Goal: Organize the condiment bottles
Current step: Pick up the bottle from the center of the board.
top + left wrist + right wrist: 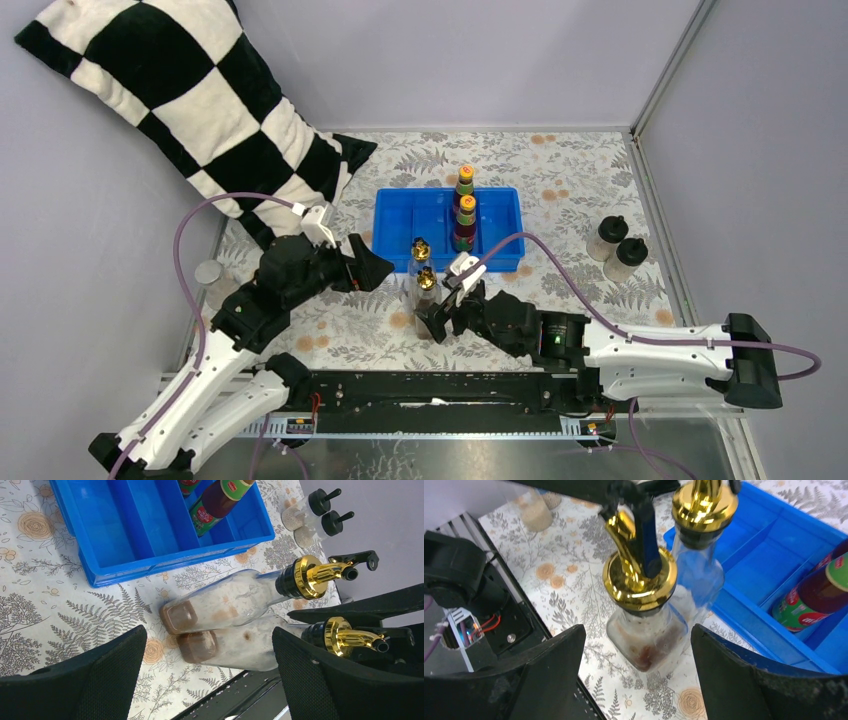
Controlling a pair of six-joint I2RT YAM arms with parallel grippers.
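Top external view: orange-capped bottles (465,222) sit in the blue tray (400,220), gold-spouted bottles (426,283) and shakers (608,238) wait outside, left gripper (372,268) and right gripper (448,310) spread wide, empty.

A blue tray (410,228), split by long dividers into compartments, sits near the middle of the worktop (580,170), which is covered in a pale fern-and-flower print. A black-and-white checked pillow (170,95) leans against the grey wall (450,60) at the far left, its lower corner near the tray. A black rail (400,392) runs along the near edge.
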